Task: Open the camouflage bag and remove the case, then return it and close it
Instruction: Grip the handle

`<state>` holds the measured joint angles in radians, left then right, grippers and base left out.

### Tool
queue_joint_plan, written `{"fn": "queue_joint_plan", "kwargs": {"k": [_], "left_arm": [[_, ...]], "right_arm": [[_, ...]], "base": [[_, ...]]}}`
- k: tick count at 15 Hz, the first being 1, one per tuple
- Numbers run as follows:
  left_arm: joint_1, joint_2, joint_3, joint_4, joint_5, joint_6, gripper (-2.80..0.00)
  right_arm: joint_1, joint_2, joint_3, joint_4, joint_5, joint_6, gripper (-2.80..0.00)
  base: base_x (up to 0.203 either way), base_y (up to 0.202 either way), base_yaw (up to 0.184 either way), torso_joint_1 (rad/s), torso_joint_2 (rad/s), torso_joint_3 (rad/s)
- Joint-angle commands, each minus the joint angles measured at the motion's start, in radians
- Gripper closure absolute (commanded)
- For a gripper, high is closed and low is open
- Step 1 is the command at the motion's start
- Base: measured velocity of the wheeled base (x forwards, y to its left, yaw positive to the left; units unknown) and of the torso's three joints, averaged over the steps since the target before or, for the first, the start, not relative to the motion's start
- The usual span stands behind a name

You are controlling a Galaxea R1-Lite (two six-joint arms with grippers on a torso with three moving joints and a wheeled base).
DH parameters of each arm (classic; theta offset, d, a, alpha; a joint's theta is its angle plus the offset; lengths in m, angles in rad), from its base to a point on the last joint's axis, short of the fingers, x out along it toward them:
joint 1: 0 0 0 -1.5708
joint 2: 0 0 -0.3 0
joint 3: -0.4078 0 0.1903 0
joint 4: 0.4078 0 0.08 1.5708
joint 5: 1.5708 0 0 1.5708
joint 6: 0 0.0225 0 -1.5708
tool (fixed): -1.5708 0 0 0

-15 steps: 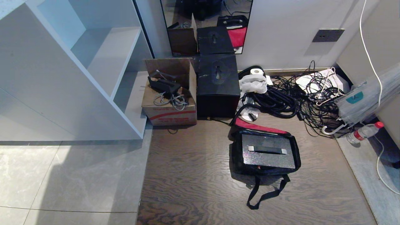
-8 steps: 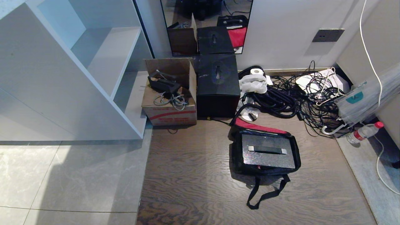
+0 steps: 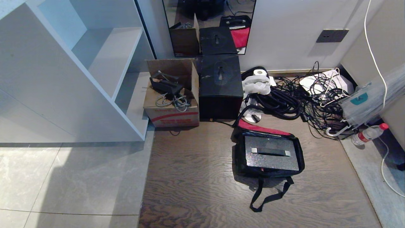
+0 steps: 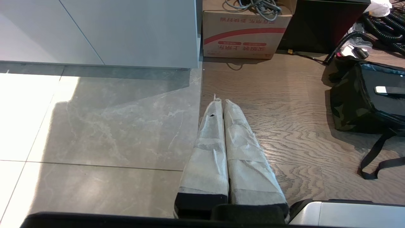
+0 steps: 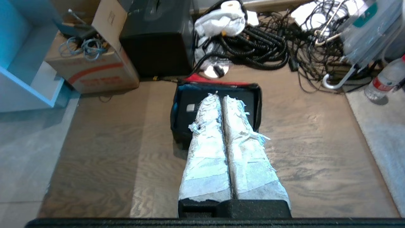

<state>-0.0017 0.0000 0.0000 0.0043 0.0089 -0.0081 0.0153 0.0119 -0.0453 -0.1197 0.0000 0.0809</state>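
A: Is any writing showing anywhere?
B: Red characters are running under a red stripe on the cardboard box (image 4: pixel 246 34), but they are coming through too small to read.
A: Anything else?
B: Nothing legible is showing.

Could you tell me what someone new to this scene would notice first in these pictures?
The open camouflage bag on the wooden floor stands out, its red-lined lid folded back and the glittery black case lying inside. Behind it, a heap of black cables sprawls along the wall, beside a black cube box and a cardboard box. In the wrist views, the right pincer hangs shut above the bag.
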Motion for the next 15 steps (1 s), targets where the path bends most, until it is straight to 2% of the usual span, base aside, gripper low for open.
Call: {"fn": "queue_joint_plan", "kwargs": {"k": [1, 3, 4, 6, 9, 12, 15], "left_arm": [[0.000, 0.000, 0.000, 0.000, -0.001, 0.000, 0.00], [0.000, 0.000, 0.000, 0.000, 0.000, 0.000, 0.00], [0.000, 0.000, 0.000, 0.000, 0.000, 0.000, 0.00], [0.000, 0.000, 0.000, 0.000, 0.000, 0.000, 0.00], [0.000, 0.000, 0.000, 0.000, -0.001, 0.000, 0.00], [0.000, 0.000, 0.000, 0.000, 0.000, 0.000, 0.00], [0.000, 0.000, 0.000, 0.000, 0.000, 0.000, 0.00]], "right_arm": [[0.000, 0.002, -0.181, 0.209, 0.000, 0.005, 0.00], [0.000, 0.034, -0.392, 0.577, 0.006, 0.033, 0.00], [0.000, 0.089, -0.454, 0.658, 0.012, 0.059, 0.00], [0.003, 0.292, -0.493, 0.668, 0.034, 0.108, 0.00], [0.005, 0.659, -0.522, 0.544, 0.054, 0.234, 0.00], [-0.002, 1.040, -0.579, 0.279, 0.051, 0.395, 0.00], [-0.051, 1.405, -0.670, 0.035, 0.028, 0.514, 0.00]], "base": [[0.000, 0.000, 0.000, 0.000, 0.00, 0.000], [0.000, 0.000, 0.000, 0.000, 0.00, 0.000], [0.000, 0.000, 0.000, 0.000, 0.00, 0.000], [0.000, 0.000, 0.000, 0.000, 0.00, 0.000], [0.000, 0.000, 0.000, 0.000, 0.00, 0.000], [0.000, 0.000, 0.000, 0.000, 0.00, 0.000], [0.000, 0.000, 0.000, 0.000, 0.00, 0.000]]}}
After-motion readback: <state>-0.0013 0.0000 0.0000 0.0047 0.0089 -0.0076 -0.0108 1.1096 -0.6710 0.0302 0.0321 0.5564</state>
